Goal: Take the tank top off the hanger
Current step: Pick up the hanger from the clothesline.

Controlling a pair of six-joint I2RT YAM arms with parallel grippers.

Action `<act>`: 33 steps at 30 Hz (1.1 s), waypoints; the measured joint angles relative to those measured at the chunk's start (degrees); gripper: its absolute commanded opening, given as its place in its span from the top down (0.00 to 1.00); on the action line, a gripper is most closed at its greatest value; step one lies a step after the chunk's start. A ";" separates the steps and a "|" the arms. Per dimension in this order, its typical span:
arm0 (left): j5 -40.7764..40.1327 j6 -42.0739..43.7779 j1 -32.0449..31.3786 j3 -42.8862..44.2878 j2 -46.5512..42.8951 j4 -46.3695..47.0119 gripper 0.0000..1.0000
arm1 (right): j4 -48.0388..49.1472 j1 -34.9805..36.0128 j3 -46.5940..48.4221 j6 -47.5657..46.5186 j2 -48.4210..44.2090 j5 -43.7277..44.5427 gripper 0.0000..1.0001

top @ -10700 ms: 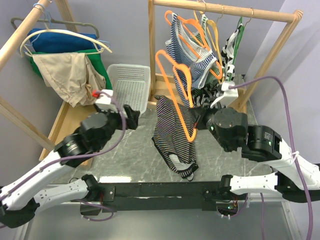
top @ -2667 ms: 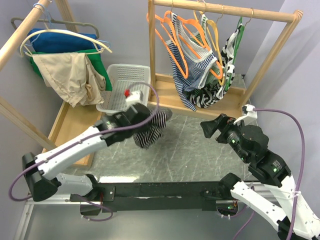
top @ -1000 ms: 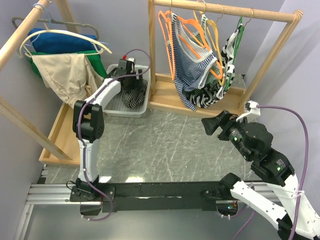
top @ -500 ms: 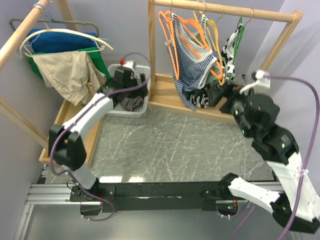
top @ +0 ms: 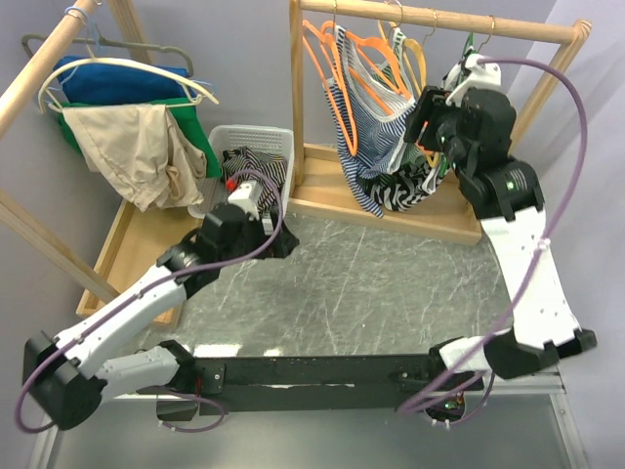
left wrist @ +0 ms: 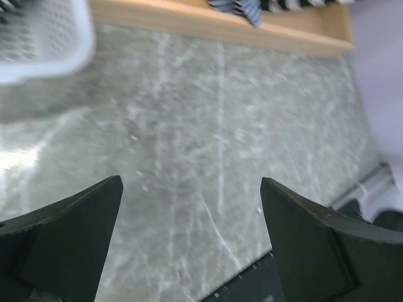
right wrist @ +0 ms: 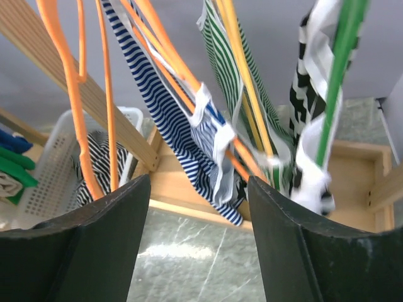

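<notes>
Now the striped tank top (top: 256, 167) lies bundled in the white basket (top: 278, 139), just behind the left gripper (left wrist: 191, 189), which hangs wide and empty over the table (top: 391, 283). Right gripper (right wrist: 198, 182), jaws apart and empty, faces the hanging clothes (right wrist: 170, 119) on the rack (top: 439, 20).

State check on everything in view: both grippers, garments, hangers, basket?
left gripper: open, empty, over the table.
right gripper: open, empty, up at the hanging clothes.
black-and-white tank top: off any hanger, bunched in the white basket.
leftmost orange hanger: bare, hanging on the rail.
blue striped top: hanging on an orange hanger.
</notes>
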 measured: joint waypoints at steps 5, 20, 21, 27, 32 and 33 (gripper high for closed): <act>1.49 -2.29 -2.45 -5.33 -3.74 1.55 0.04 | -0.35 -3.72 4.02 -2.80 4.98 -6.54 0.35; 3.06 -2.67 -3.30 -6.36 0.79 2.69 0.04 | -2.51 -6.12 8.52 -7.82 9.84 -11.17 0.41; 3.08 -2.67 -3.34 -6.36 0.85 2.71 0.04 | -2.67 -6.23 8.52 -7.93 10.14 -11.15 0.41; 3.39 -2.67 -3.45 -6.36 0.85 3.48 0.04 | -3.45 -6.73 8.81 -8.44 12.13 -11.19 0.46; 3.39 -2.67 -3.45 -6.38 0.85 3.45 0.04 | -3.89 -6.88 8.85 -8.96 13.16 -11.87 0.67; 3.37 -2.67 -3.45 -6.38 0.85 3.45 0.04 | -4.02 -6.88 8.85 -9.16 13.18 -12.17 0.69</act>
